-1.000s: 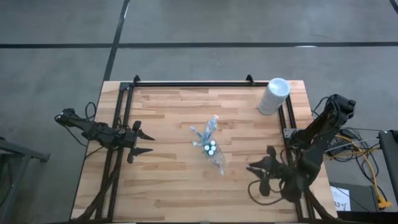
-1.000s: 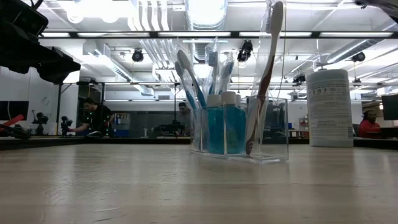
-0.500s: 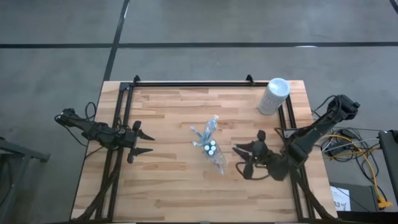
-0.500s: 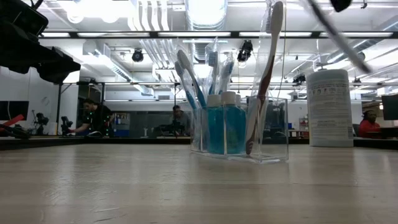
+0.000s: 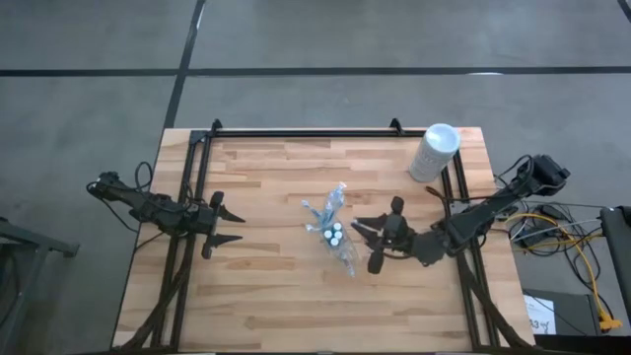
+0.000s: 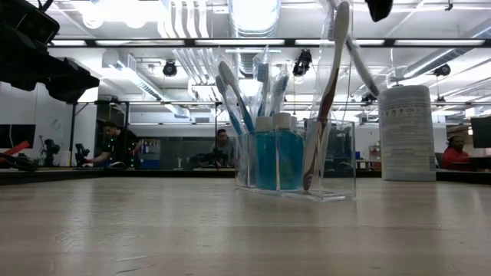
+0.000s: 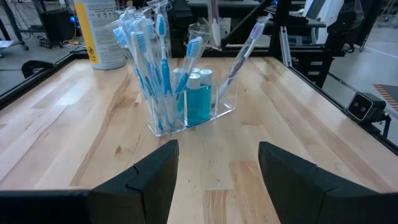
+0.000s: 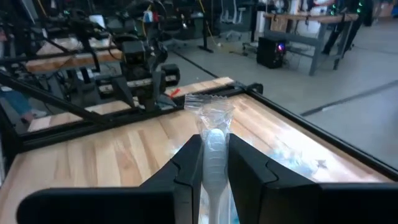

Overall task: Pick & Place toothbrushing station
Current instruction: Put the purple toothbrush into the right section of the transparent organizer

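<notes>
The toothbrushing station (image 5: pixel 333 229) stands mid-table: a clear holder (image 7: pixel 186 109) with blue-and-white toothbrushes (image 7: pixel 146 56) and blue white-capped tubes (image 6: pixel 275 153). It rests on its flat bottom. My right gripper (image 5: pixel 365 242) hovers just right of it, above the table, shut on a wrapped toothbrush (image 8: pixel 214 134). That toothbrush also shows as a thin slanted stick in the low view (image 6: pixel 360 61). My left gripper (image 5: pixel 225 225) waits open at the table's left side, facing the station. My right gripper pinches the wrapped toothbrush between its two fingers (image 8: pixel 188 163), on a white part inside the clear wrapper (image 8: pixel 215 142). The fingers reach in roughly level from the table's right side. The toothbrush is lifted clear of the table and sits tilted, its crimped wrapper end (image 8: pixel 210 102) beyond the fingertips.
A tall white cylinder (image 5: pixel 434 151) stands at the table's far right corner. A black frame rail (image 5: pixel 296 132) runs along the far edge and down both sides. Bare wood lies near and left of the station. People move in the room behind.
My right gripper has swung from the table's near right corner toward the station, leftward and toward the far edge, rising a little and turning, with the wrapped toothbrush still between its fingers. The station has not moved.
</notes>
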### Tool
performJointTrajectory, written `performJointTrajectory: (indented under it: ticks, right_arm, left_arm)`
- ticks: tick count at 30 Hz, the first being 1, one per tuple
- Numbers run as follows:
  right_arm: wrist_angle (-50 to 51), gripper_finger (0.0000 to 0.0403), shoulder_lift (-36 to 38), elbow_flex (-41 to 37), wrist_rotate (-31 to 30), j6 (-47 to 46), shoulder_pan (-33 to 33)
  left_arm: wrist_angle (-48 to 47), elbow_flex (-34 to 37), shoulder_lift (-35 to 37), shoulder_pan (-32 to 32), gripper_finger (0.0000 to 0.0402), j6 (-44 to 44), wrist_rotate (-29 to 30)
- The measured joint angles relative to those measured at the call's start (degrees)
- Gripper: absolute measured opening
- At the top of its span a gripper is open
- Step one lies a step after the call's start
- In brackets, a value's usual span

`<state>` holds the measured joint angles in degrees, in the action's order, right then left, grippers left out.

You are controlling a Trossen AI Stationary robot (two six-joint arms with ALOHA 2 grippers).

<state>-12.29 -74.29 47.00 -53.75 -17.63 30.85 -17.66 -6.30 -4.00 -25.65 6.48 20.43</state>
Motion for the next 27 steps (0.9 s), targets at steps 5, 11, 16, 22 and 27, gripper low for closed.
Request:
performJointTrajectory:
  ticks: [5, 11, 16, 22, 27]
  right_arm:
    - [-7.32, 0.0054, -2.26, -0.11, 1.69, 5.01, -1.41]
    - [-12.09, 0.0054, -4.92, -0.2, 3.08, 5.8, -2.76]
    - [-15.59, 0.0054, -8.14, -0.2, 4.54, 5.69, -3.33]
    - [-18.84, 0.0054, -11.49, -0.07, 4.53, 5.67, -3.62]
    - [-23.15, 0.0054, -14.43, -0.09, 4.59, 6.15, -3.76]
  left_arm:
    - [-0.01, -0.01, -0.01, -0.01, 0.0227, -0.01, 0.0]
    - [-0.01, -0.01, 0.01, 0.0, 0.0227, 0.0, 0.0]
    - [-0.03, -0.01, 0.0, -0.02, 0.0227, -0.01, 0.0]
    - [-0.03, -0.01, -0.01, -0.02, 0.0227, 0.0, 0.0]
    - [0.01, -0.01, 0.01, -0.01, 0.0227, -0.01, 0.0]
